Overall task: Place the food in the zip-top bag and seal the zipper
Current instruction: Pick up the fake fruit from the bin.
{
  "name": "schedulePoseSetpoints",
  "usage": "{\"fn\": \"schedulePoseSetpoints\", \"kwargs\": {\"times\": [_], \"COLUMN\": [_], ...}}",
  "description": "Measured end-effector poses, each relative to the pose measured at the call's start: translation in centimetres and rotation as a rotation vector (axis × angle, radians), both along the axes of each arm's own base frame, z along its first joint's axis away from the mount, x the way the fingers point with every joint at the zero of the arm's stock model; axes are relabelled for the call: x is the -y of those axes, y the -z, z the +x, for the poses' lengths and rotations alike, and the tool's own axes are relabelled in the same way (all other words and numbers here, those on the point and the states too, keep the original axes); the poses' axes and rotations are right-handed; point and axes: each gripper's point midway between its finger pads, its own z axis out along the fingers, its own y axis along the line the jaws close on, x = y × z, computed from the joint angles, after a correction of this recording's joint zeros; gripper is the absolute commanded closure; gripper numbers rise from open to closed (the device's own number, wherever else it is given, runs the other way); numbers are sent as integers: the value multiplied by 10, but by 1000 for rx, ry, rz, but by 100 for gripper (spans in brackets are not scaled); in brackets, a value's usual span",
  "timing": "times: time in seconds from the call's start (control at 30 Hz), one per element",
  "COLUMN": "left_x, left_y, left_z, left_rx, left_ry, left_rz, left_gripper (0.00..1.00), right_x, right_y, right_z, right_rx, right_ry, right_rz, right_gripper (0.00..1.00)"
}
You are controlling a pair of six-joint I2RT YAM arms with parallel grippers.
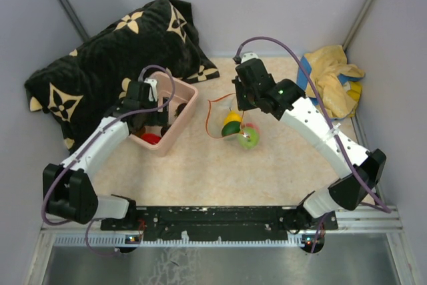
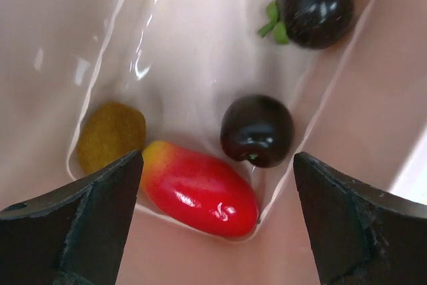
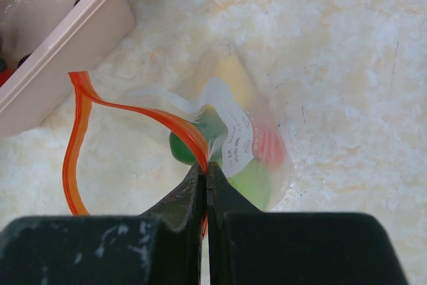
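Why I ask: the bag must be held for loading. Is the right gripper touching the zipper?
Touching. The right wrist view shows the right gripper shut on the zipper, the orange strip pinched between its fingertips.

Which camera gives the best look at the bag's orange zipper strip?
Right wrist: the zipper loops open and large, pinched in the right gripper. Top external shows only a thin orange curve; left wrist shows none.
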Motion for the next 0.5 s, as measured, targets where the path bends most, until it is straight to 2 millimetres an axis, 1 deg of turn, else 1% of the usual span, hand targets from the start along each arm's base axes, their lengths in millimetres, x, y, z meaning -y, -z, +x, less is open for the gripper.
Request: {"fn": "schedulePoseSetpoints", "kwargs": {"times": [0.1, 0.2, 0.3, 0.4, 0.5], "left_x": [-3, 5, 17, 32, 40], "left_y": [19, 32, 41, 45, 44], "left_z": [-8, -16, -24, -32, -35], "left_rx": [-82, -147, -200, -243, -255], "left_ry": [-13, 9, 30, 60, 76], "left_rz": [-1, -39, -94, -169, -199], "left_gripper": [2, 6, 6, 7, 6], "right_x": [0, 1, 1, 1, 1], "right_y": [1, 1, 1, 1, 1], "right_z": [-1, -1, -1, -1, -1], "right_rx": [-2, 0, 1, 2, 3], "right_ry": [-9, -14, -18, -19, -19], "right_rz": [-6, -12, -16, -17, -18], "right_gripper": [100, 100, 100, 100, 100]}}
